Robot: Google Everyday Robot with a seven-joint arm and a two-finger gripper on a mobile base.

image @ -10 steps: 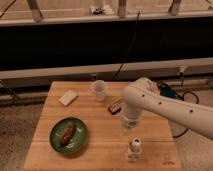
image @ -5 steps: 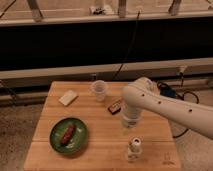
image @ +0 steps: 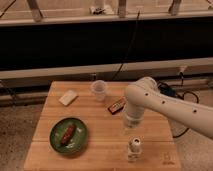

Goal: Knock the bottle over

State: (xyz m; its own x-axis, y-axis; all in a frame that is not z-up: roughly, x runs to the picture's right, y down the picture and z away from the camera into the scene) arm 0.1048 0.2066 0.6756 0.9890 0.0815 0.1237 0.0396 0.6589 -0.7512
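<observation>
The bottle (image: 134,149) is small and whitish with a small dark round opening in its top. It stands upright near the front edge of the wooden table (image: 100,150), right of centre. My white arm comes in from the right and bends down toward the table. My gripper (image: 130,128) is at its lower end, just behind and above the bottle, close to its top. I cannot tell whether it touches the bottle.
A clear plastic cup (image: 98,90) stands at the back middle. A dark and orange bar (image: 117,106) lies next to the arm. A white sponge (image: 68,97) is at the back left. A green plate (image: 57,142) with a brown item (image: 68,134) on it sits at the front left.
</observation>
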